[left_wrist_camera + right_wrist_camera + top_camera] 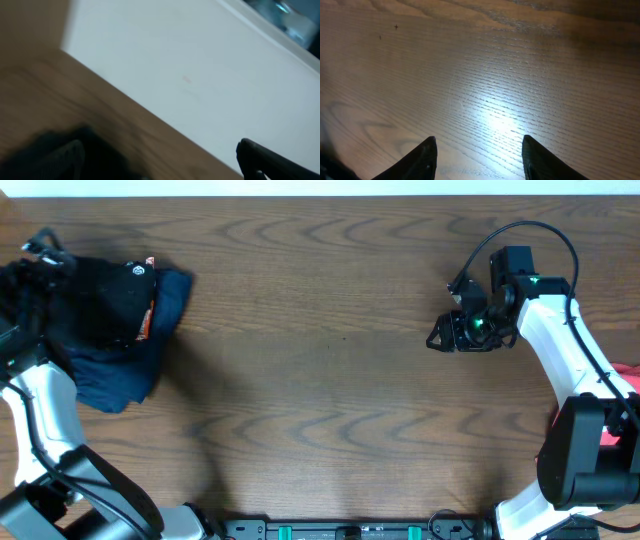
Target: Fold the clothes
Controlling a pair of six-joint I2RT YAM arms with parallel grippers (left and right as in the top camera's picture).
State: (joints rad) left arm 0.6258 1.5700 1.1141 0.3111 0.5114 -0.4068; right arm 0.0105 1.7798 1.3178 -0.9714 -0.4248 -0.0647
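The clothes lie in a pile at the far left of the table. A black garment (100, 295) is on top, a navy one (125, 375) spreads under it, and an orange-red strip (147, 320) peeks out at its right side. My left gripper (35, 255) is at the pile's far left end. In the blurred left wrist view it (160, 170) stands wide open with nothing between its fingers, and dark cloth (30, 152) lies by the left finger (65, 160). My right gripper (437, 335) hovers open over bare wood at the right, its fingers (425, 160) apart and empty.
A coral-red patch (628, 370) shows at the right edge behind the right arm. The wooden table (330, 380) runs between the pile and the right gripper. The table's far edge (165, 125) passes close behind the left gripper.
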